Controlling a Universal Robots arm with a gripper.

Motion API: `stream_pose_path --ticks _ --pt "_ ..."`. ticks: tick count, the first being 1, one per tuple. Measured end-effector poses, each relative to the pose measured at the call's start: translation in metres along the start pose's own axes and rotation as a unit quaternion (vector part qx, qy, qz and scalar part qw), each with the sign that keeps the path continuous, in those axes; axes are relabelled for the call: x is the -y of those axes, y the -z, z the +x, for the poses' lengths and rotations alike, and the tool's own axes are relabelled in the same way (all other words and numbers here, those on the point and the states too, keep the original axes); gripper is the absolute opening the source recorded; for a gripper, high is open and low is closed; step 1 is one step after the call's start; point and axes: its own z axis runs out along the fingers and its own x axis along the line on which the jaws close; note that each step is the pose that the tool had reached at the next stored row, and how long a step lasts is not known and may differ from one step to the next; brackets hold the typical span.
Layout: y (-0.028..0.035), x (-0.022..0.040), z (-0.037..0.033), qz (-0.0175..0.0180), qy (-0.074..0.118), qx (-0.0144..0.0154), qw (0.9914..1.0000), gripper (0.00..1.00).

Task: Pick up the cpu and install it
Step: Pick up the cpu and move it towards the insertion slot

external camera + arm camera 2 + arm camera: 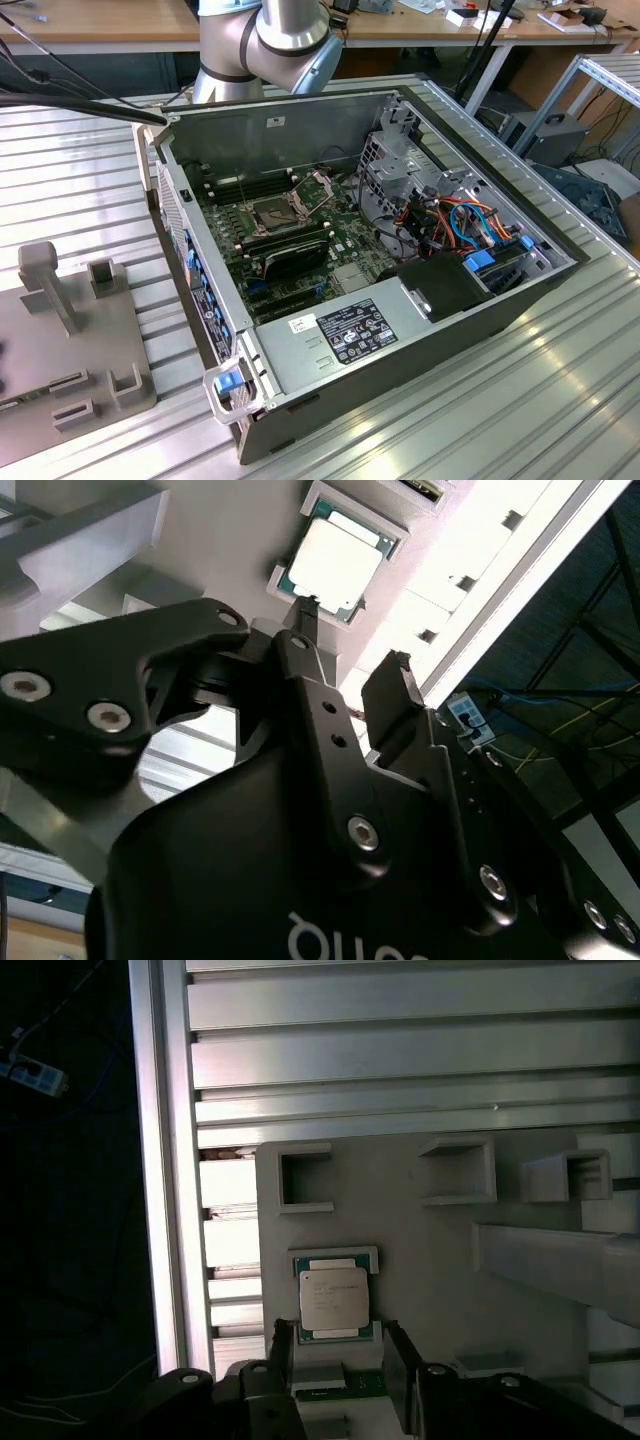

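- Ribbed aluminium table (400,1060) carries a grey holder plate (430,1260). The cpu (335,1300) lies flat in a raised square nest on that plate, metal top up.
- Over the plate hangs the gripper (340,1348), its fingers (283,1345) spread apart and holding nothing.
- Just ahead of the fingertips sits the cpu, centred on their gap, its edges square to them; being near-square, it offers no long axis to favour.

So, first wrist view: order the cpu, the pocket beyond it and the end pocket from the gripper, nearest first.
1. cpu, just ahead of the open gripper.
2. pocket, straight beyond the cpu.
3. end pocket, by the tall block.
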Motion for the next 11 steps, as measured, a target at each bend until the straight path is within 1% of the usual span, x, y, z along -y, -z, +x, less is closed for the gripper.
stream_pose_path --ticks 2,3,4,11 --pt "0.0 0.0 0.0 0.0 0.0 0.0 1.0 0.6" --pt "0.0 0.0 0.0 0.0 0.0 0.0 1.0 0.6" --pt "0.0 0.0 0.0 0.0 0.0 0.0 1.0 0.66" --pt "0.0 0.0 0.0001 0.0 0.0 0.0 1.0 0.66"
